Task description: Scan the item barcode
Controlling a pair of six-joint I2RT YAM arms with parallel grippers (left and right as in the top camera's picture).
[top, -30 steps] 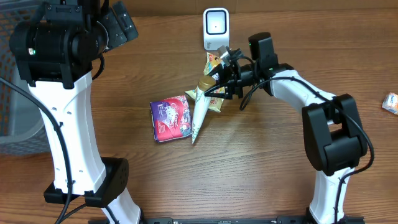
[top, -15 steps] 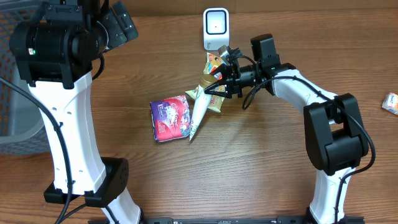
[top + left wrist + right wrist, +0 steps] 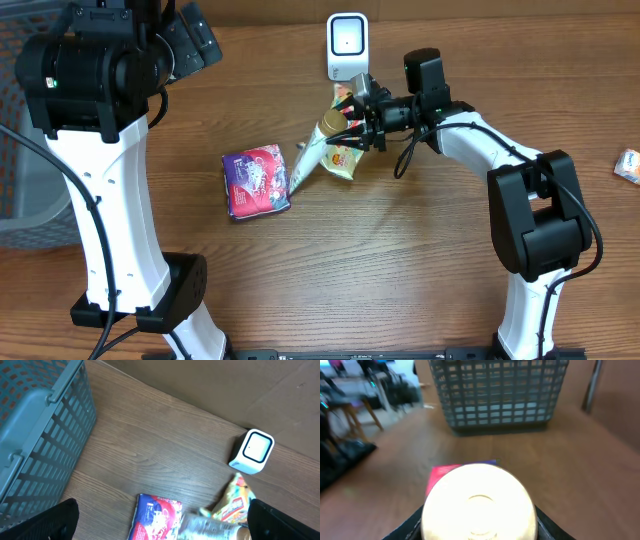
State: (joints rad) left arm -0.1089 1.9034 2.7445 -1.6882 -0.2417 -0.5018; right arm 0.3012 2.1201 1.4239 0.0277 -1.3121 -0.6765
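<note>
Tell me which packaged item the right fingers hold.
The long tube with a gold round end, gripped at that end by the right fingers. The purple square packet and yellow packet lie ungripped.

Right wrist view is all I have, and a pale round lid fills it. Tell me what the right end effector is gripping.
Observer: The right end effector grips a tube by its capped end, flat end pointing toward the purple packet.
Operator: Give me the scanner's position.
Observer: The white scanner stands beyond the tube's capped end, apart from it.
Operator: Report the left arm.
Observer: The left end effector hangs open above the table, holding nothing.
</note>
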